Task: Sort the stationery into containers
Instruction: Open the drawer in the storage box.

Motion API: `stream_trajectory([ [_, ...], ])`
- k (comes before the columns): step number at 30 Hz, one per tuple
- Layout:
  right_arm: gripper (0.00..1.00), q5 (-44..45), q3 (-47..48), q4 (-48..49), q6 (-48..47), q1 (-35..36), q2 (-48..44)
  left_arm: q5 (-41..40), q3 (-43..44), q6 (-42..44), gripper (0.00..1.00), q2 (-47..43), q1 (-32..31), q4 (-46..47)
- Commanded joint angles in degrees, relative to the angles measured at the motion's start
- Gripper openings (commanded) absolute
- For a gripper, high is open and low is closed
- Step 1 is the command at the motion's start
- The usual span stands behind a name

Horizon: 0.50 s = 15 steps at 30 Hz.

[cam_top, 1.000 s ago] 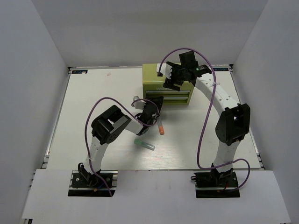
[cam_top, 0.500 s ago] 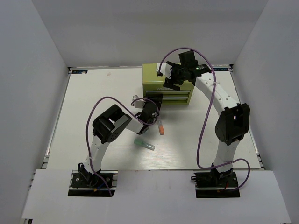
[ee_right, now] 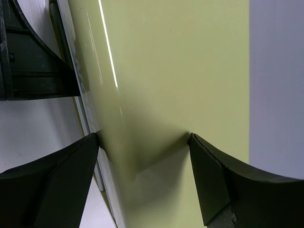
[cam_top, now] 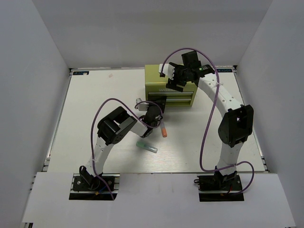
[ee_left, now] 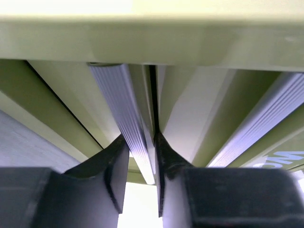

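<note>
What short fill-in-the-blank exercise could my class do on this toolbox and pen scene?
1. The left gripper pinches a ridged drawer ____ of the toolbox.
2. The right gripper straddles the toolbox's ____.
3. The orange-ended pen lies on the ____.
4. The toolbox is yellow-____.

Missing words: handle; top; table; green

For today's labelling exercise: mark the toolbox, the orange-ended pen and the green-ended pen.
toolbox (cam_top: 154, 77): top external view, bare left part of its lid.
orange-ended pen (cam_top: 164, 131): top external view, near its orange end.
green-ended pen (cam_top: 147, 146): top external view, middle of its body.
</note>
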Motion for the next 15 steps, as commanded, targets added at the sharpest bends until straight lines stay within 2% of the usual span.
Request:
stream_trajectory([
  [1, 0.79, 4.4, 0.9, -1.2, 1.0, -1.6, 3.2, -1.9, 2.0, 0.5, 0.32, 0.8, 1.6, -2.3],
  [6, 0.79, 5.0, 1.1, -2.2, 0.9, -1.6, 3.8, -0.7, -0.7, 0.5, 0.06, 0.8, 1.6, 0.0],
  [8, 0.78, 5.5, 1.4, -2.7, 1.1, -1.6, 4.2, -0.7, -2.5, 0.5, 0.0, 0.8, 1.1, 0.6],
  [15, 0.77, 7.8, 4.0, -4.4, 2.5, -1.7, 6.3, 1.5, -8.3, 0.5, 0.0, -2.8, -0.1, 2.5],
])
